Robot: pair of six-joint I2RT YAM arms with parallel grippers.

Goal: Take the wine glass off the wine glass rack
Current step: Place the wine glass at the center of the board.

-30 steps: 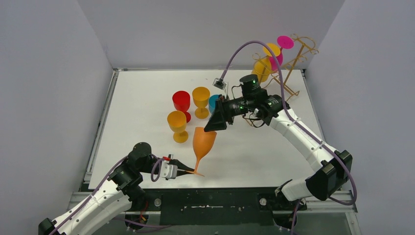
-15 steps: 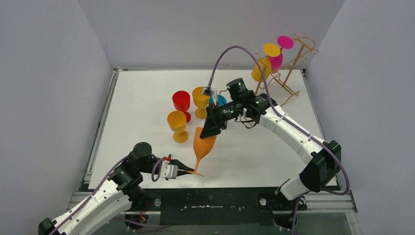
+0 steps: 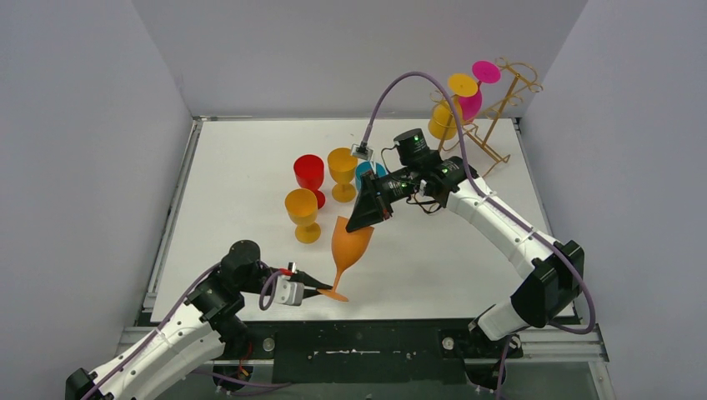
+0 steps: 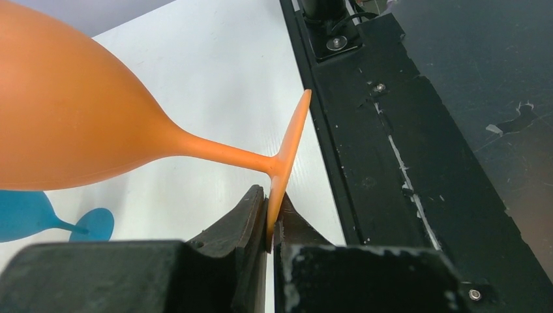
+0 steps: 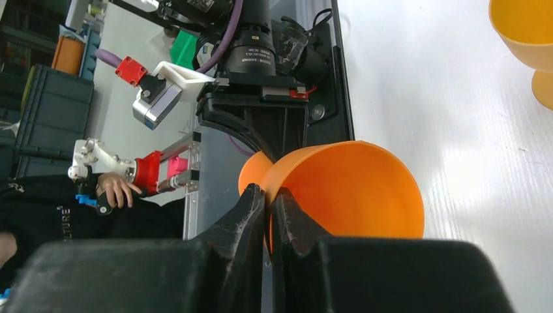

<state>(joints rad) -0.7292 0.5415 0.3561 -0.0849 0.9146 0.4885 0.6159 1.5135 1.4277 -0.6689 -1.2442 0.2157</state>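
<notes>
An orange wine glass [image 3: 348, 242] leans over the table near its front edge, gripped at both ends. My left gripper [image 3: 321, 291] is shut on the edge of its round foot [image 4: 291, 145], the foot wedged between the two fingers. My right gripper [image 3: 360, 223] is shut on the rim of the bowl [image 5: 352, 189], one finger inside and one outside. The gold-yellow wine glass rack [image 3: 500, 108] stands at the far right corner, well behind my right arm. A yellow glass [image 3: 446, 117] and a magenta glass [image 3: 473, 100] hang upside down from it.
Several glasses stand upright mid-table behind the orange one: red [image 3: 308, 173], orange-yellow [image 3: 343, 167], yellow [image 3: 302, 208] and a blue one [image 3: 364, 173] partly hidden by my right wrist. The black front rail [image 4: 391, 150] runs just beside the glass foot.
My right arm came forward and down onto the orange glass, and its fingers went from open to shut on the rim. The left gripper kept its hold on the foot.
</notes>
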